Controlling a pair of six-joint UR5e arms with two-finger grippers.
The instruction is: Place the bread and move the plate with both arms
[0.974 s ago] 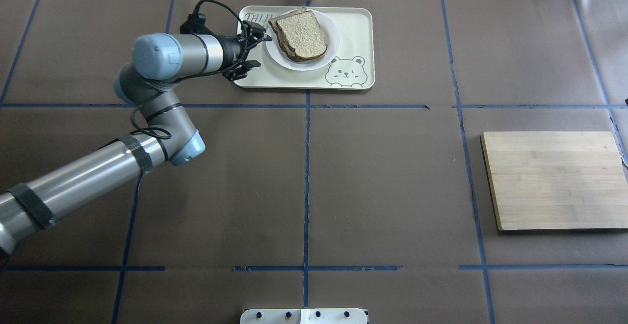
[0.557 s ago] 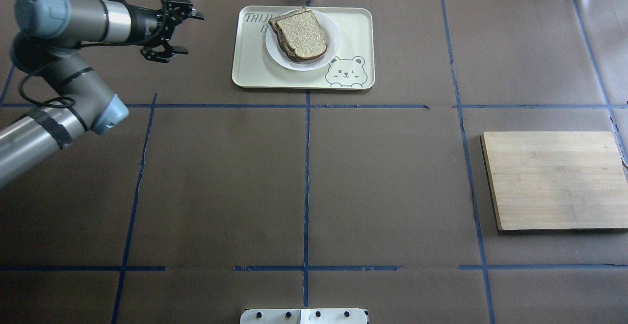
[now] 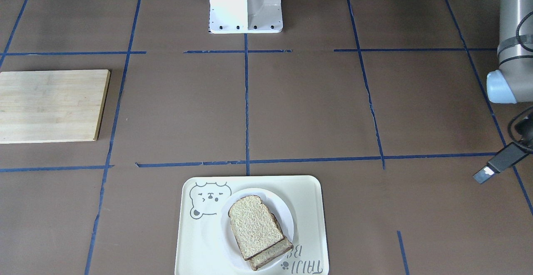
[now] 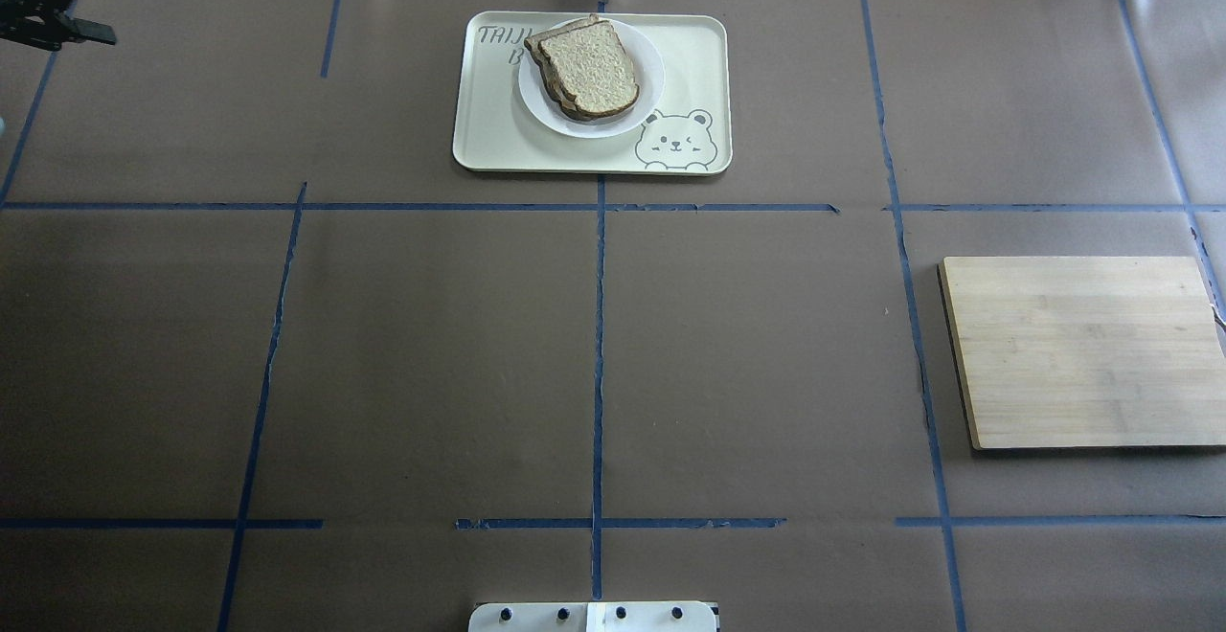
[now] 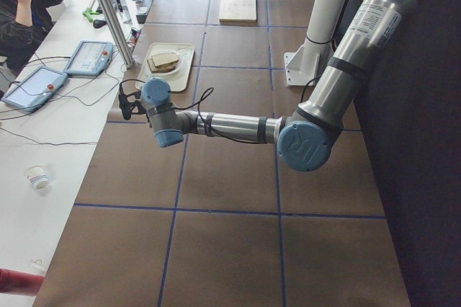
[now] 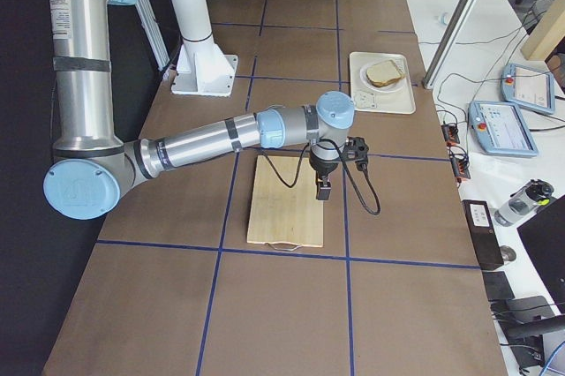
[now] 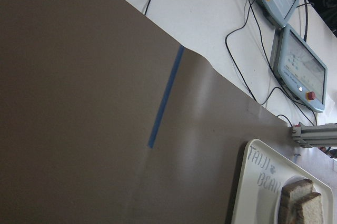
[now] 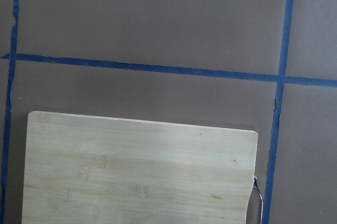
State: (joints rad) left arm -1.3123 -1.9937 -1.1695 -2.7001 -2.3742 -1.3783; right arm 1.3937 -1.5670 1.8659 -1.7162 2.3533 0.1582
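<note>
The bread (image 4: 586,67) on the plate (image 4: 650,86) sits mid far edge of the bench, along that edge from the released left pincer (image 4: 134,10) at the far-left corner. The right pincer (image 6: 324,191) is released.

Bright, even overhead light; shadows faint — views sharp; white base (image 3: 245,4) glares.

Brown-covered table (image 4: 431,345), blue tape grid (image 4: 599,326) across it; beyond its far edge, a white bench (image 5: 43,141) carrying control tablets (image 5: 88,58) and cables.
</note>
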